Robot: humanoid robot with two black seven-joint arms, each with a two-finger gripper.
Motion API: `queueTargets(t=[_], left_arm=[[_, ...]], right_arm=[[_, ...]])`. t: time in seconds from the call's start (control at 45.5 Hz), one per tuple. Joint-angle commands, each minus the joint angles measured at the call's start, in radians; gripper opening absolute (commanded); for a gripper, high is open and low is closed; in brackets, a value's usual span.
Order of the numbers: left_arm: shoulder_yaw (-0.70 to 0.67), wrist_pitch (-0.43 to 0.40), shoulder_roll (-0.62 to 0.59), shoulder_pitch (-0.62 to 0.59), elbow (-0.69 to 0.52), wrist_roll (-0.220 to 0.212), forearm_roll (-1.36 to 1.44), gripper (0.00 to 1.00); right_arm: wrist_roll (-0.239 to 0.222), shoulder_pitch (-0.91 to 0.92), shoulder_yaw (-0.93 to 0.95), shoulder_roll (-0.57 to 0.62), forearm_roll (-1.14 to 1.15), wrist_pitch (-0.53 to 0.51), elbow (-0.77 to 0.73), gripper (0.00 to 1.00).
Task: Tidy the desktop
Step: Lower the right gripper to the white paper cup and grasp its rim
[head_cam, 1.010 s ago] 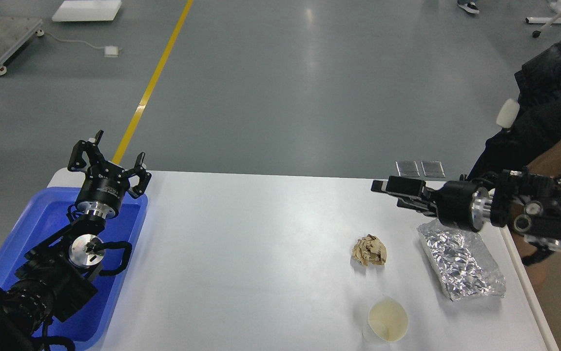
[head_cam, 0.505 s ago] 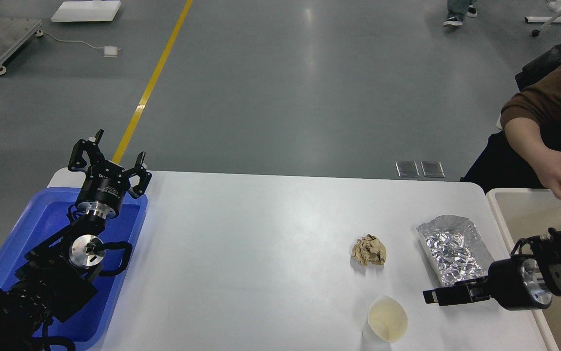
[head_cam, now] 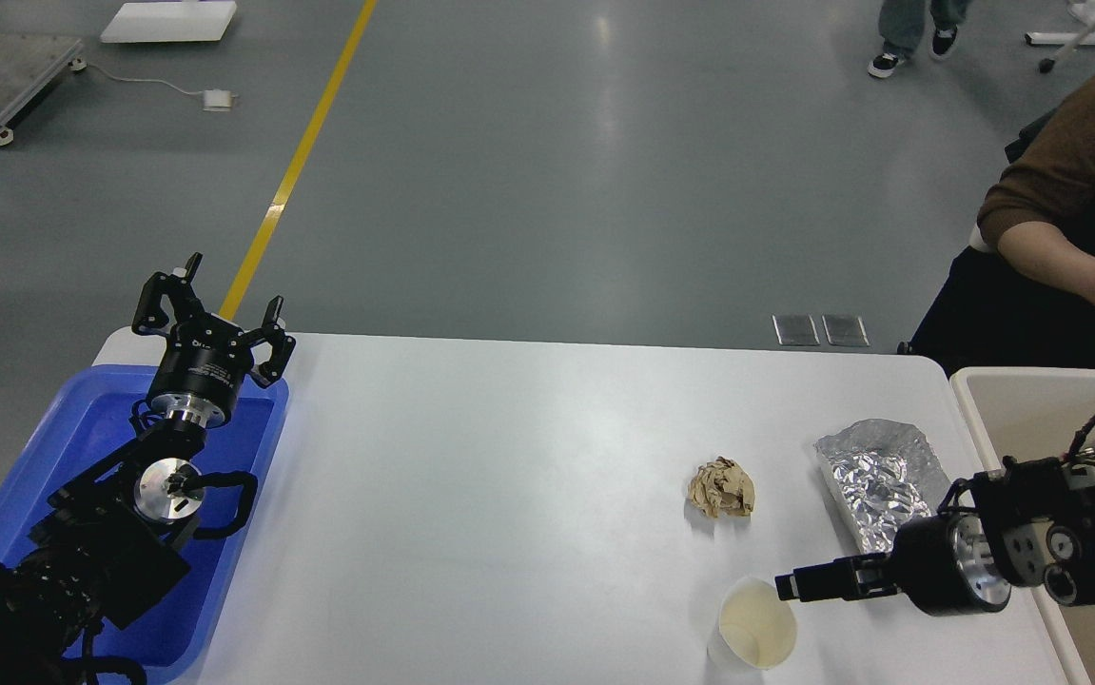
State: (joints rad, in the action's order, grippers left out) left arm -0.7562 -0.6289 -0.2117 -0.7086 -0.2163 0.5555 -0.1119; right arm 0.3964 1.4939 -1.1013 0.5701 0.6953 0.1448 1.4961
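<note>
The white table (head_cam: 509, 495) is spread across the middle of the view, between a blue tray (head_cam: 81, 428) and a beige bin (head_cam: 1023, 400). A crumpled paper ball (head_cam: 721, 488), a foil packet (head_cam: 875, 476) and a paper cup (head_cam: 756, 625) are seen on it. The left gripper (head_cam: 212, 319) is held over the tray's far corner, jaws parted and empty. The right gripper (head_cam: 799, 585) is poised just beside the cup's rim; whether its jaws are open or closed cannot be told for certain.

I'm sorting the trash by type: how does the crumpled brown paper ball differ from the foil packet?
The crumpled paper ball is tan, matte and roughly round; the foil packet is silver, shiny and a flattened oblong. The packet is clearly the larger of the two. The ball lies in the open, while the right gripper and its arm cover the packet's near end. Both are wrinkled and rest on the right part of the desktop.
</note>
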Motion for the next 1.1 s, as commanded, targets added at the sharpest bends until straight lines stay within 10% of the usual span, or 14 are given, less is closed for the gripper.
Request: queueTargets(t=[0.0, 0.461, 0.834, 1.076], left_arm=[[0.0, 0.0, 0.0, 0.0, 0.0, 0.0, 0.0, 1.0], [0.0, 0.0, 0.0, 0.0, 0.0, 0.001, 0.0, 1.0], [0.0, 0.0, 0.0, -0.002, 0.0, 0.0, 0.0, 1.0], [0.0, -0.002, 0.0, 0.0, 0.0, 0.0, 0.0, 1.0]], right_arm=[[-0.016, -0.015, -0.042, -0.073, -0.08, 0.044, -0.002, 0.99], [-0.013, -0.1, -0.034, -0.128, -0.039, 0.171, -0.005, 0.95], [-0.005, -0.127, -0.066, -0.17, -0.031, 0.245, -0.037, 0.0], [-0.004, -0.127, -0.066, -0.165, -0.054, 0.249, -0.05, 0.0]])
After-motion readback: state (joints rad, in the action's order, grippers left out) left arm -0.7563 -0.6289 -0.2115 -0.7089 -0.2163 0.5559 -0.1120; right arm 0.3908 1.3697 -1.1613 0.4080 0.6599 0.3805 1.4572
